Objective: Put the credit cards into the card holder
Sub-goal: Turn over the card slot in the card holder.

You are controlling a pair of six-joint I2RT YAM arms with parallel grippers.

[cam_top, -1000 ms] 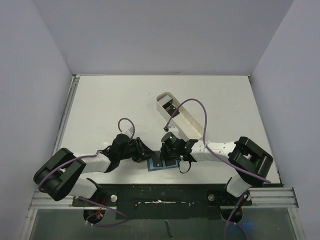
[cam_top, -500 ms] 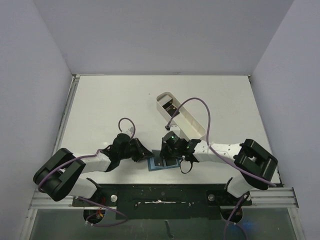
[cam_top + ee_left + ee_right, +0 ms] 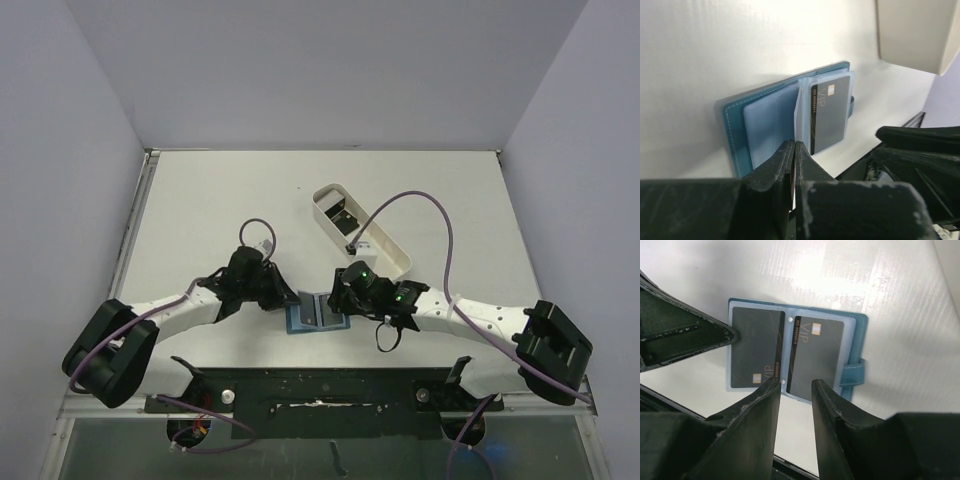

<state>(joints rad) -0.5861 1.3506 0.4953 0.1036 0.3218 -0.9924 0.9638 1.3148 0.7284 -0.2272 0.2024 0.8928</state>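
While teal folding card holder (image 3: pixel 852 376) lay unfolded crosswise, right gripper (image 3: pixel 795 385) hovered above, slightly parted; left gripper (image 3: pixel 794 150), closed, pinched the edge of its raised inner leaf

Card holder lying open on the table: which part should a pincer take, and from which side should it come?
Probably the strap tab of the card holder: it juts past the cover's edge, on the side away from the left pincer, while the cover itself lies flat on the table. Come from that side, low, one finger above and one below.
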